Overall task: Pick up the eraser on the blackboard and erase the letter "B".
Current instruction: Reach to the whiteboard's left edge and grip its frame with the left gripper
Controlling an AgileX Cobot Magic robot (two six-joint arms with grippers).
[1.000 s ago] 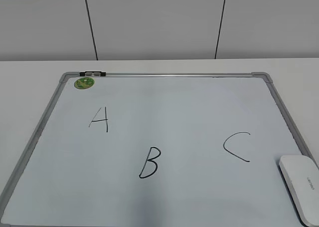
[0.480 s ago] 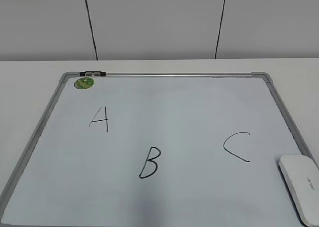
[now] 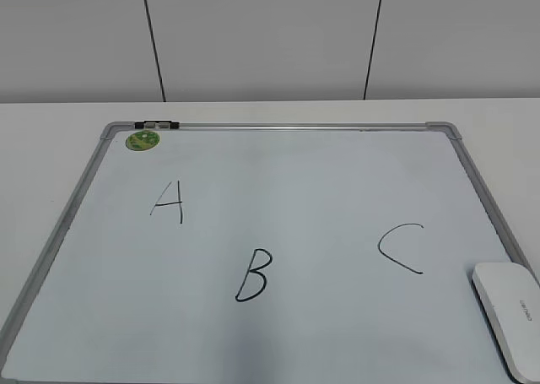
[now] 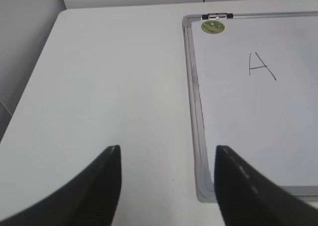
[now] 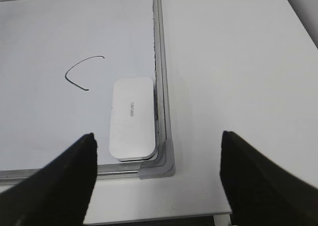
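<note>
The eraser point(image 5: 131, 117) lies flat in the blackboard's point(image 3: 278, 127) near right corner, tight against the frame, and looks light, stiff and slick, so I'd pinch its long sides with my right gripper point(image 5: 158, 179), jaws wide and empty like the left gripper's point(image 4: 166, 179), the "C" point(image 5: 82, 73) nearby, "B" point(image 3: 253, 276) mid-board.

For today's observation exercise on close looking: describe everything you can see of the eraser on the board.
The eraser is a white, smooth, plastic-looking block with rounded corners and small grey lettering on top. A darker layer shows under its near edge. It lies flat in the blackboard's near right corner, its long side along the grey frame, close to the letter C. Nothing grips it; the right tool is open with the eraser seen between its fingers, not touching.
</note>
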